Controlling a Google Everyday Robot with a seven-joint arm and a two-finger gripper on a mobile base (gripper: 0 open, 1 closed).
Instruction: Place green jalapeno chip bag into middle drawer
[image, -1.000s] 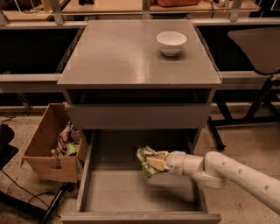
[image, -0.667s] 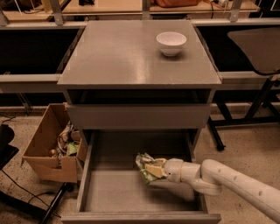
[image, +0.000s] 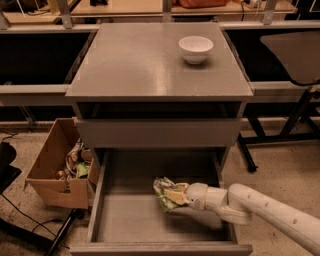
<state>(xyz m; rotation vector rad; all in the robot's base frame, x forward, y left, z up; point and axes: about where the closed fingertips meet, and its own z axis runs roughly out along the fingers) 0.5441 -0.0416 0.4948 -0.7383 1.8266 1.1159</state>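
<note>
The green jalapeno chip bag (image: 164, 192), crumpled green and white, is inside the open middle drawer (image: 125, 220), near the centre and low over its grey floor. My gripper (image: 173, 196) reaches in from the right on a white arm and is opening at the bag's right side. I cannot tell whether the bag touches the floor. The drawer is pulled out wide below the cabinet's closed upper drawer front (image: 159, 132).
A white bowl (image: 195, 49) stands on the grey cabinet top (image: 140, 65) at the back right. A cardboard box (image: 55, 167) with clutter sits on the floor left of the drawer. A dark table stands to the right.
My gripper has carried the bag a little to the left and lower inside the drawer. The arm has dropped closer to the drawer floor.
</note>
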